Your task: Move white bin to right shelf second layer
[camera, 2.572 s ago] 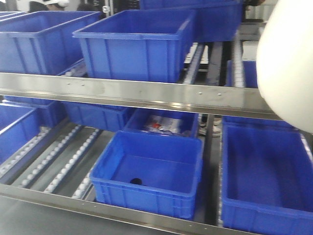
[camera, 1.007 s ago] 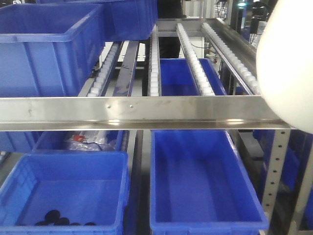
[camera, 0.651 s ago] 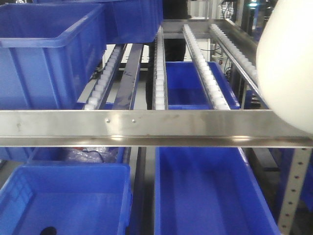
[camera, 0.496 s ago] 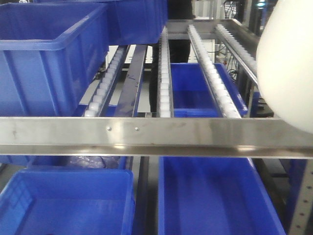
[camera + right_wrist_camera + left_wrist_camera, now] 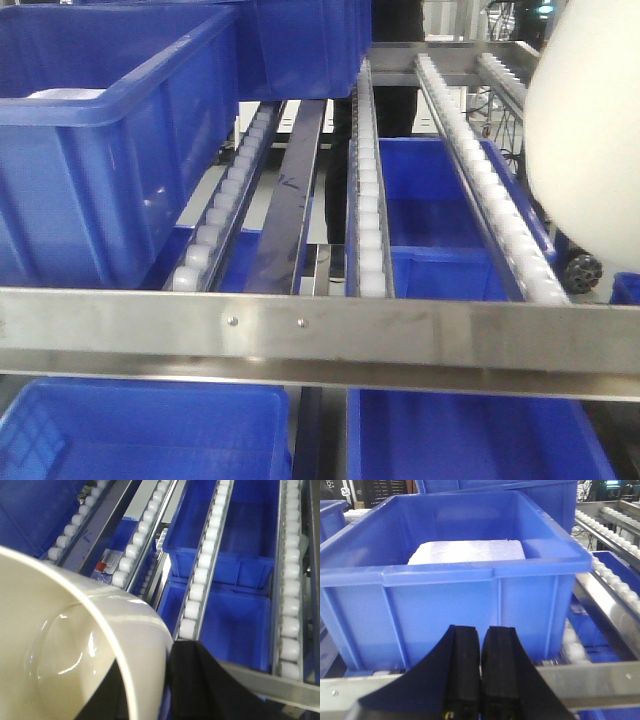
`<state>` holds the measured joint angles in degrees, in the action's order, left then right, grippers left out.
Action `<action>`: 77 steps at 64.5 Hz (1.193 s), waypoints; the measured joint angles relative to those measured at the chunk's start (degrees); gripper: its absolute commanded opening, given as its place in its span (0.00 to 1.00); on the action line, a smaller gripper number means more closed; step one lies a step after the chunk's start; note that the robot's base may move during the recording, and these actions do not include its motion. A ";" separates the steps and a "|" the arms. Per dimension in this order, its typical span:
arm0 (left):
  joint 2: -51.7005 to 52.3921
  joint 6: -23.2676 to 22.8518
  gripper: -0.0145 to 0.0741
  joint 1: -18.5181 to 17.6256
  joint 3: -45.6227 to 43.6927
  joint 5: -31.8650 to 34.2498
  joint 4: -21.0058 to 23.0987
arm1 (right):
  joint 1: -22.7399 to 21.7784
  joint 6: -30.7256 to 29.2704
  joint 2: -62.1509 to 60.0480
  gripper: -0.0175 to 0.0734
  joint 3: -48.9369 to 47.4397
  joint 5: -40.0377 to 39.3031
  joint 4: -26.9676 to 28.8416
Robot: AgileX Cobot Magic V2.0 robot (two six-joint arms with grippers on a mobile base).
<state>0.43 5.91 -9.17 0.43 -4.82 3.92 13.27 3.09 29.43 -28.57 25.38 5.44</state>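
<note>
the right claw (image 5: 167,680) grips the white bin (image 5: 75,645) by its rim, held above the roller lanes (image 5: 365,200) just past the front rail (image 5: 300,335); the left claw (image 5: 481,680) is closed, empty.

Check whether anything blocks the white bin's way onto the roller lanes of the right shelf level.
Nothing visible does. The white bin hangs at the right above the front rail; the roller lanes there are bare. The blue crate sits on the left lanes.

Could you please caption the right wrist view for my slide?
Right gripper holds the white bin by its rim above the roller rack.
</note>
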 measured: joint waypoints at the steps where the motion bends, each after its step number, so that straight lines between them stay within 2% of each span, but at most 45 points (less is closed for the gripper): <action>1: 0.00 0.00 0.26 0.00 0.00 0.00 0.00 | 0.00 0.00 0.00 0.26 0.00 0.00 0.00; 77: 0.00 0.00 0.26 0.00 0.00 0.00 0.00 | 0.00 0.00 0.00 0.26 0.00 0.00 0.00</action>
<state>0.43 5.91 -9.17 0.43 -4.82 3.92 13.27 3.09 29.43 -28.57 25.38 5.44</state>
